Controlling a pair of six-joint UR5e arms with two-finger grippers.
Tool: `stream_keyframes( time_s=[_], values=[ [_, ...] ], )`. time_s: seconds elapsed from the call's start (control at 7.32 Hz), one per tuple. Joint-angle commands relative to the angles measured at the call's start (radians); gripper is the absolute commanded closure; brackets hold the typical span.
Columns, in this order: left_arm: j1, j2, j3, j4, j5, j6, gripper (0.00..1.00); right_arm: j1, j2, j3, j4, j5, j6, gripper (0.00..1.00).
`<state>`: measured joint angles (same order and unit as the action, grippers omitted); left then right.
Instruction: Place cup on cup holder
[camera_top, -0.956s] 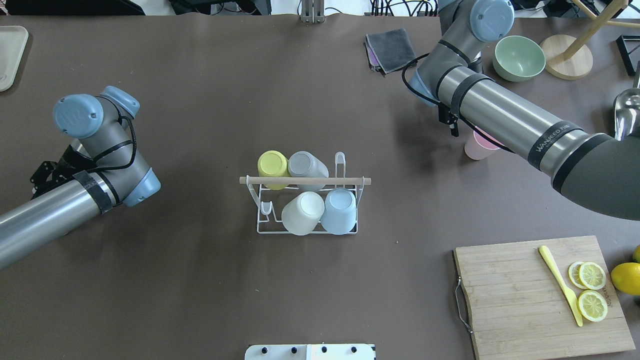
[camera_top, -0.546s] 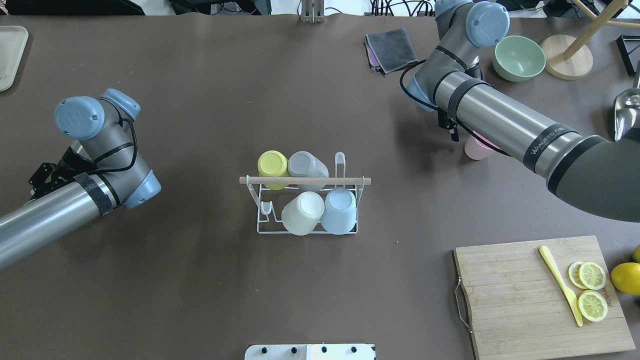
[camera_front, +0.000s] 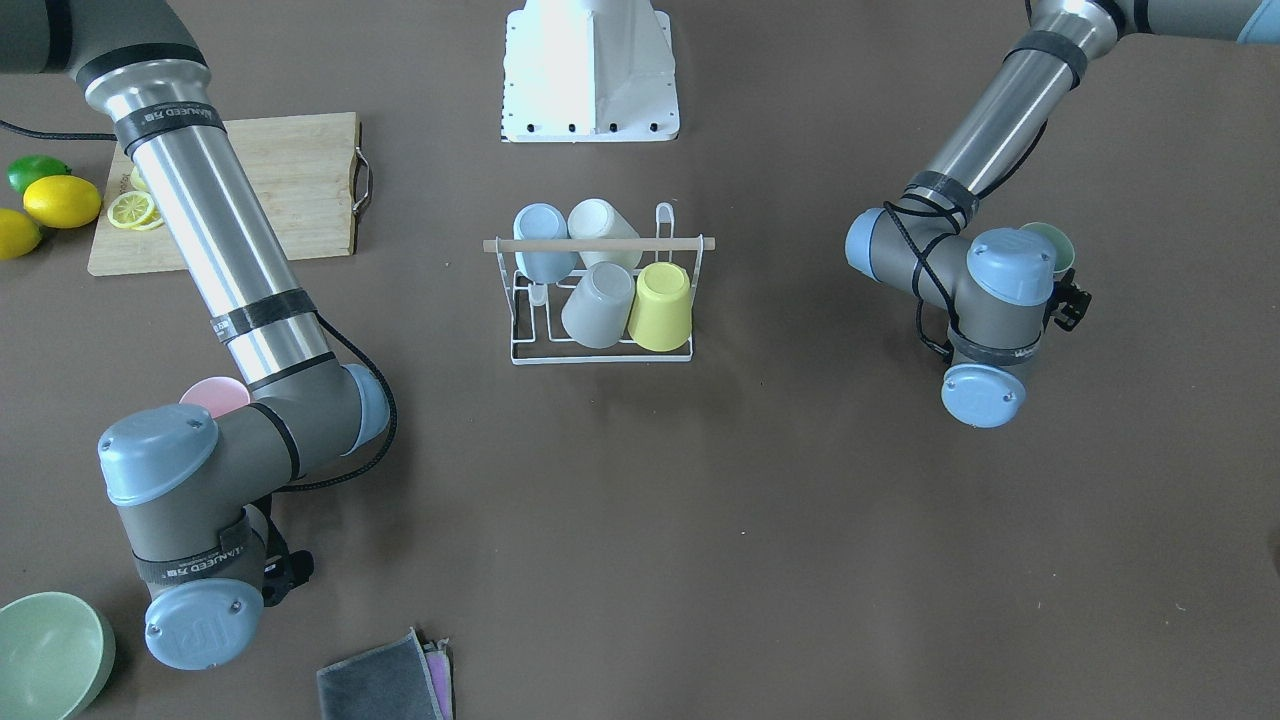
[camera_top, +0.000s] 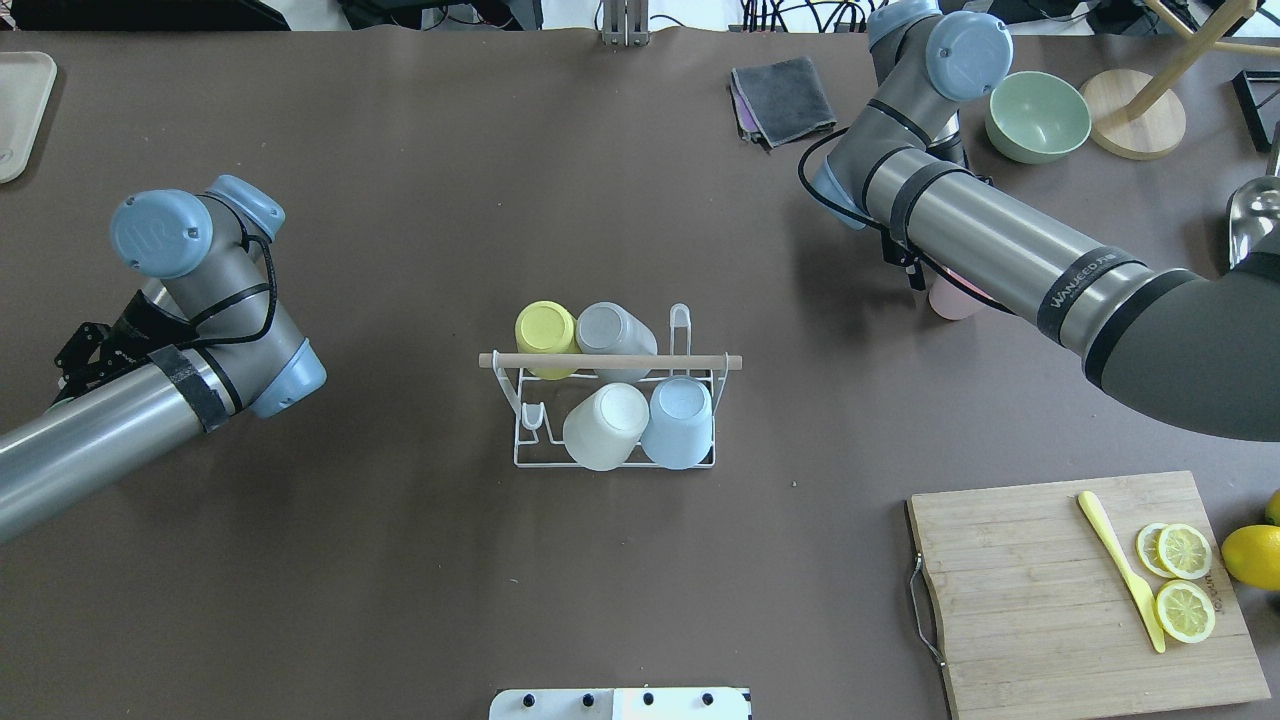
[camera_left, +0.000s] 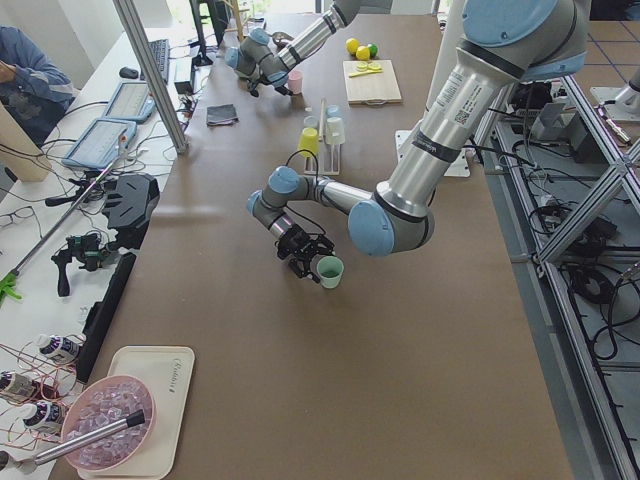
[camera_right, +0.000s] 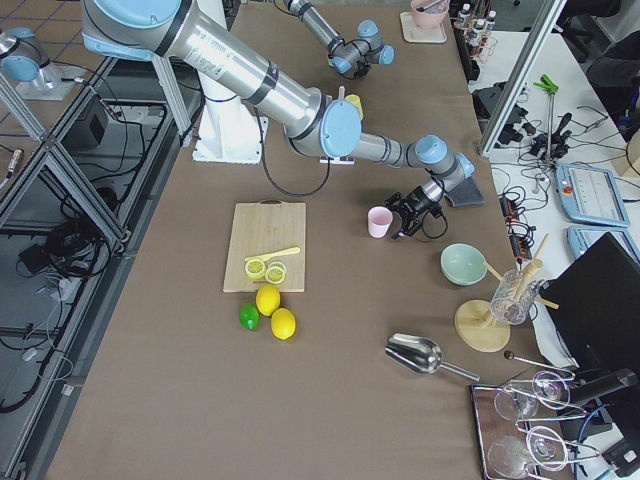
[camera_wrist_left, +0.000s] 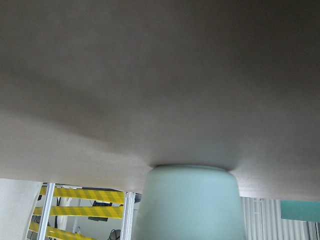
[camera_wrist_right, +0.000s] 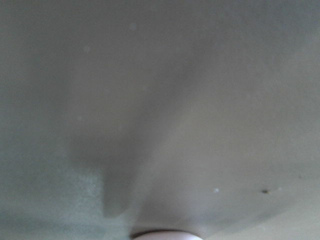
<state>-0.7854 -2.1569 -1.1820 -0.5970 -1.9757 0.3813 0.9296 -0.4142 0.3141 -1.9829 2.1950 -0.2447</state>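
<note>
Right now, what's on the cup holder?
The cup holder carries a yellow cup, grey cup, white cup and blue cup, all inverted. Two pegs are bare; pegs under the cups are hidden.

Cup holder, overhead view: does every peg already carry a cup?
No: the cup holder carries a yellow cup, grey cup, white cup and blue cup, but a far peg and a near peg stand bare.

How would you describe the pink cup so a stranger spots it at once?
Find the wooden cutting board with lemon slices. Between it and the green bowl stands the pink cup, on the brown table. No other cup is pink.
</note>
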Motion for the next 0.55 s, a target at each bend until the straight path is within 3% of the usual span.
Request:
stream_keyframes(
  time_s=[0.0,0.27,0.41],
  values=[
    [0.006,0.021,-0.025,0.002,0.001,-0.001,0.11,-0.002,0.018,-0.041,-0.001,-0.003,-0.011,0.00],
    [0.008,0.023,-0.025,0.000,0.006,-0.001,0.12,-0.005,0.026,-0.065,-0.001,-0.003,-0.025,0.00],
    [0.009,0.023,-0.025,0.000,0.008,-0.001,0.22,-0.005,0.028,-0.069,-0.002,-0.003,-0.030,0.00]
  ],
)
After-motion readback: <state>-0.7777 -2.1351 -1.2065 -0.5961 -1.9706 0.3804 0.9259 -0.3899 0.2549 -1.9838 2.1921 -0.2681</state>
